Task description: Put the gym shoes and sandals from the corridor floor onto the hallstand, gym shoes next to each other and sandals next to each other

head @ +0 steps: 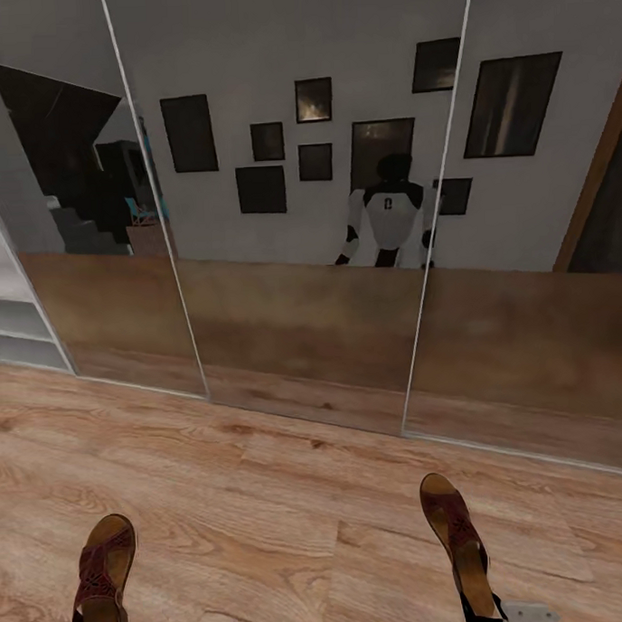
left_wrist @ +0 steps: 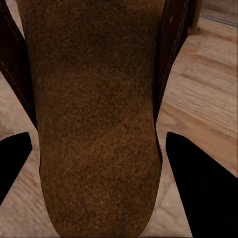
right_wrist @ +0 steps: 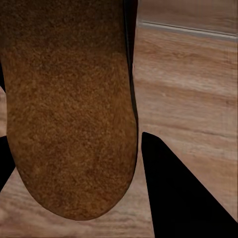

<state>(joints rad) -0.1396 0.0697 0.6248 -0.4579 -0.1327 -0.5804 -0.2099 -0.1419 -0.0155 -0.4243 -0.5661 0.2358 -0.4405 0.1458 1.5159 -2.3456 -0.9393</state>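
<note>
Each end effector grips one sandal.

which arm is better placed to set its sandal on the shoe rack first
Left, probably. The shoe rack shows at the head view's left edge, on the side of the left sandal in the left gripper. The right sandal, in the right gripper, is farther from it.

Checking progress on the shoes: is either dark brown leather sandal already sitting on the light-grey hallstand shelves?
No: both dark brown leather sandals are over the wood-plank floor, well apart from the light-grey shelves at the far left.
</note>
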